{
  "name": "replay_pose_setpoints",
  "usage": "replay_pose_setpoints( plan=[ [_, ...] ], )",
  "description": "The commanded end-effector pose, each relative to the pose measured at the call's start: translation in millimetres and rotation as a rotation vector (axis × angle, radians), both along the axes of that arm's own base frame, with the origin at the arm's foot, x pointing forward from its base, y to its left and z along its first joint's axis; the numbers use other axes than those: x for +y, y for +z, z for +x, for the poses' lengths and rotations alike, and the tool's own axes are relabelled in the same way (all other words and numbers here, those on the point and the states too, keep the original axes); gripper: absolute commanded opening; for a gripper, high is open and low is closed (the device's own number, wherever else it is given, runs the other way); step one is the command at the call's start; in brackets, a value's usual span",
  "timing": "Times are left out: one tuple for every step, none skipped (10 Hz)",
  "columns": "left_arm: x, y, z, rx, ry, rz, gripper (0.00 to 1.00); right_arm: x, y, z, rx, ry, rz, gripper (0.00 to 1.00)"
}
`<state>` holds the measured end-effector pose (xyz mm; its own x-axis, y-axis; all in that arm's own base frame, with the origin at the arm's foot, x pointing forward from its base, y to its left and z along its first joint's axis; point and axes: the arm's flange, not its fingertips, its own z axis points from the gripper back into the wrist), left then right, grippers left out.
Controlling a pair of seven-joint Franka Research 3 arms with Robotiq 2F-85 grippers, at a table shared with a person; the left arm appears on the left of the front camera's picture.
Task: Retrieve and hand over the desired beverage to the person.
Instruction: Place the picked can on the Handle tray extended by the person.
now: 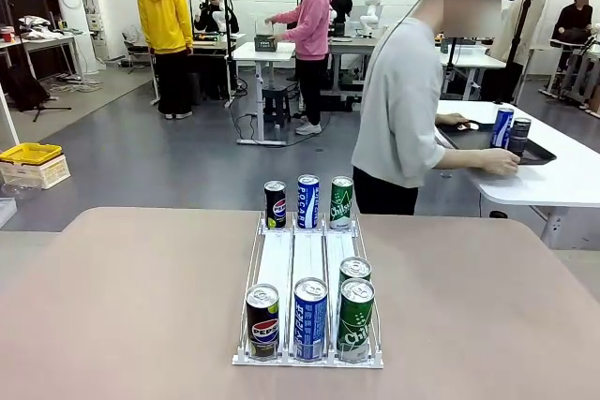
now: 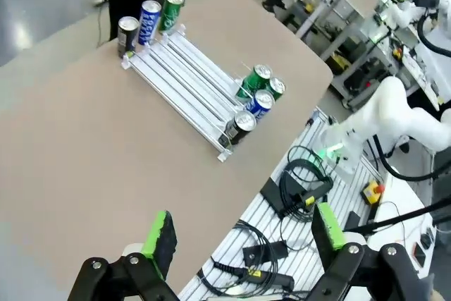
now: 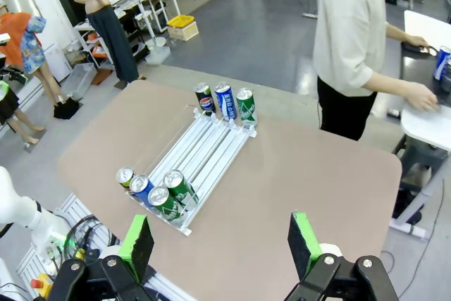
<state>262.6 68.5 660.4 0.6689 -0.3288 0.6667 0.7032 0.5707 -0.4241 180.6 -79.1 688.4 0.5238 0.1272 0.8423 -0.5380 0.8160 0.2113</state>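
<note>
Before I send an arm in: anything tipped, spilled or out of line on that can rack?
Nothing tipped or spilled. All seven cans stand upright in the rack. One asymmetry: the green lane holds a second green can close behind the front green can.

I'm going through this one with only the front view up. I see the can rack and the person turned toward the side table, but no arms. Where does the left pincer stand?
Observer: The left pincer is open and holds nothing. It hangs over the table's near edge, well short of the rack.
Operator: And the right one?
Observer: The right pincer is open and empty too, high above the near edge and looking down on the rack.
Operator: Anything below the table edge on our side?
Observer: Yes, black cables lie on a slotted white base beside the foot of the right arm.
</note>
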Motion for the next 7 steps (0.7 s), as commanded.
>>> replay_pose_setpoints(
  plan=[
    [-13.4,-16.0,-8.2,-0.115,0.047,0.011,1.0,1.7,-1.6,1.3,0.001,0.014,0.005,1.0],
    [-16.4,-20.8,-11.7,-0.131,0.063,0.026,1.0,1.7,-1.6,1.3,0.001,0.014,0.005,1.0],
    [-20.0,-22.6,-12.7,-0.128,0.058,0.045,1.0,1.7,-1.6,1.3,0.001,0.014,0.005,1.0],
    [-23.8,-21.3,-9.4,-0.122,0.058,0.062,1.0,1.7,-1.6,1.3,0.001,0.014,0.005,1.0],
    [-29.1,-22.4,-12.5,-0.138,0.056,0.074,1.0,1.7,-1.6,1.3,0.001,0.014,0.005,1.0],
    [-16.6,-13.6,-10.2,-0.098,0.056,0.046,1.0,1.7,-1.6,1.3,0.001,0.014,0.005,1.0],
    [-16.6,-13.6,-10.2,-0.098,0.056,0.046,1.0,1.7,-1.6,1.3,0.001,0.014,0.005,1.0]
  ],
)
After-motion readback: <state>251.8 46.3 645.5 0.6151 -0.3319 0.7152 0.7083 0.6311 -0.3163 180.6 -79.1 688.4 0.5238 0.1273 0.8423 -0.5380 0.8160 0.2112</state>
